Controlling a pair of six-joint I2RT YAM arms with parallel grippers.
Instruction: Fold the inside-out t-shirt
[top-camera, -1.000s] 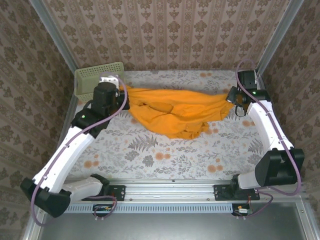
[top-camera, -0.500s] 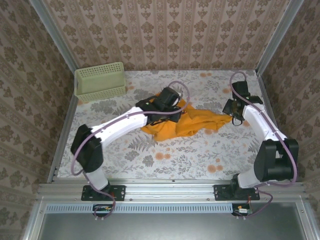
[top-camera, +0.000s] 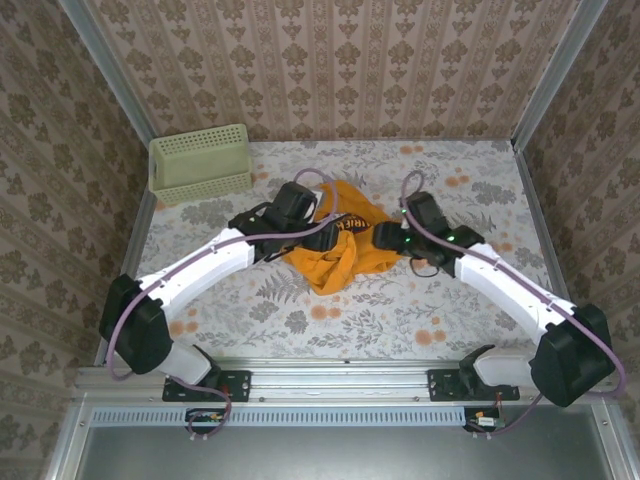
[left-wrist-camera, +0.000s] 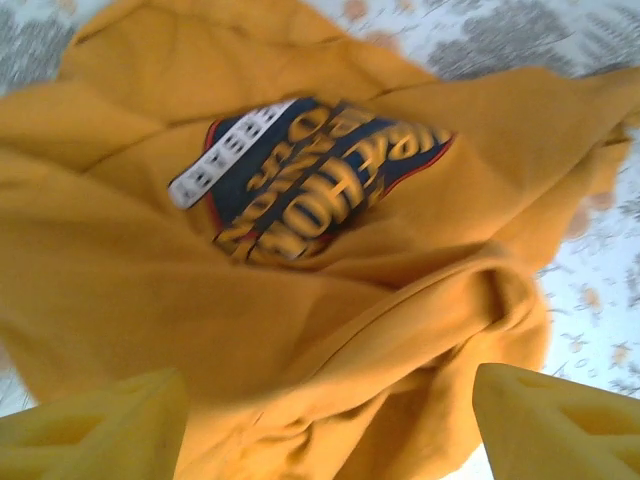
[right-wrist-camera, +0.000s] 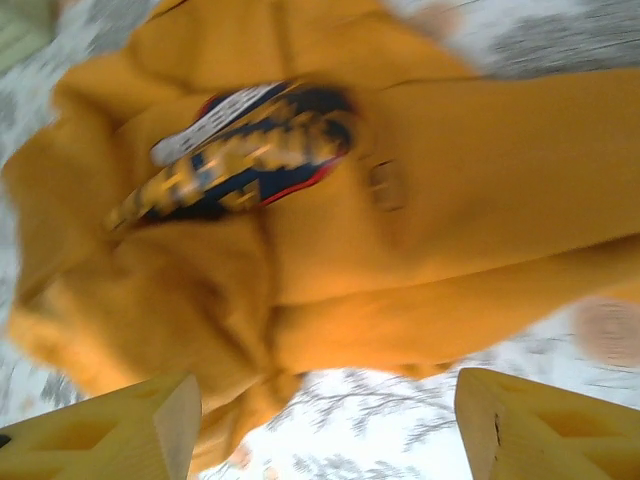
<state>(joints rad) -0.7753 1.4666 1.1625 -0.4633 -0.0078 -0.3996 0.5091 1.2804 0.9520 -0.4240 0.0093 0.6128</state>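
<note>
The inside-out t-shirt (top-camera: 345, 255) lies in a crumpled orange-yellow heap at the middle of the table, with its dark blue and white lettering (top-camera: 349, 223) facing up. My left gripper (top-camera: 318, 237) hovers at the heap's left side and my right gripper (top-camera: 386, 238) at its right side. In the left wrist view the t-shirt (left-wrist-camera: 200, 290) spreads under my open left gripper (left-wrist-camera: 330, 430), with the lettering (left-wrist-camera: 320, 180) beyond it. In the right wrist view my right gripper (right-wrist-camera: 325, 420) stands open over the t-shirt's near edge (right-wrist-camera: 420, 270) and bare tablecloth. Neither gripper clamps any cloth.
A pale green mesh basket (top-camera: 200, 162) stands at the back left corner. The floral tablecloth (top-camera: 470, 180) is bordered by metal rails and patterned walls. Both arms reach in from the near edge and meet at the centre.
Both grippers have gone from shut to open and let the t-shirt go. Both arms swung in from the back corners to the centre. The stretched-out shirt has collapsed into a small heap.
</note>
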